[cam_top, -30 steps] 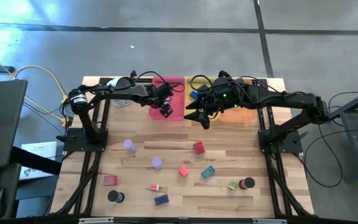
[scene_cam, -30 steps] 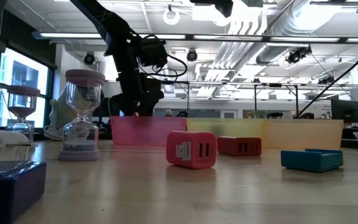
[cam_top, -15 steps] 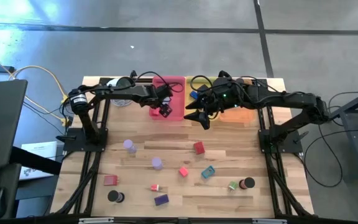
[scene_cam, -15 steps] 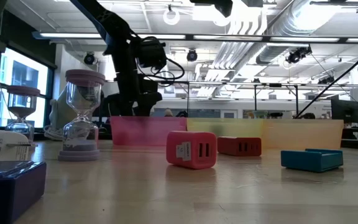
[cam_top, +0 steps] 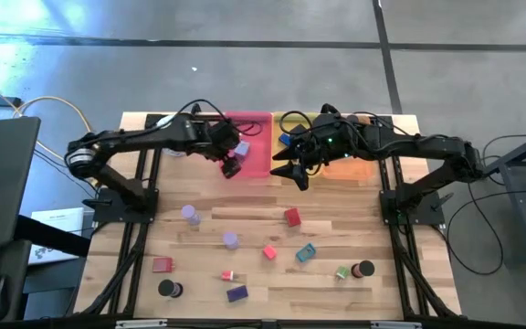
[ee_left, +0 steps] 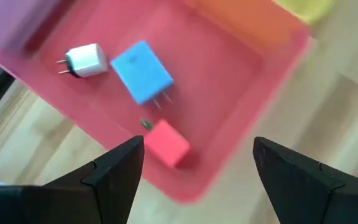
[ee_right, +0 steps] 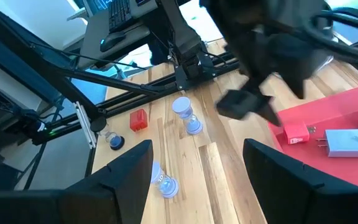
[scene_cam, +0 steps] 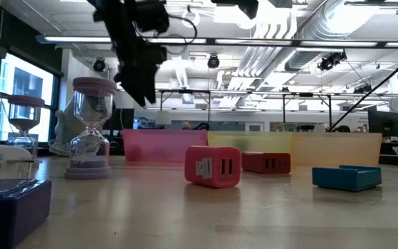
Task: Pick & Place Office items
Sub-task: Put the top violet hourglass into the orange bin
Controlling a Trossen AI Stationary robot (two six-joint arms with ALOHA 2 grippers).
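My left gripper [cam_top: 230, 167] hangs open above the near edge of the pink tray [cam_top: 256, 146] with nothing between its fingers. In the left wrist view the pink tray [ee_left: 241, 81] holds a white plug [ee_left: 82, 60], a blue plug block [ee_left: 143, 71] and a red block [ee_left: 166, 143]. My right gripper [cam_top: 290, 174] waits open above the table, near the yellow tray [cam_top: 301, 128]. Loose office items lie on the wood: two lavender hourglasses [cam_top: 190, 215] [cam_top: 231, 239], a red block [cam_top: 291, 217], a pink block [cam_top: 269, 251] and a teal block [cam_top: 306, 253].
An orange tray [cam_top: 356, 163] stands right of the yellow one. Nearer the front edge lie a red block [cam_top: 162, 265], a black disc [cam_top: 169, 289], a purple block [cam_top: 236, 293], a green piece [cam_top: 341, 272] and another black disc [cam_top: 364, 270]. A round silver-and-white object [cam_top: 176, 148] sits far left.
My left gripper has risen up out of the pink tray and drawn back slightly toward the table's left; its fingers are empty. The red block lies in the tray below it. My right arm has kept still.
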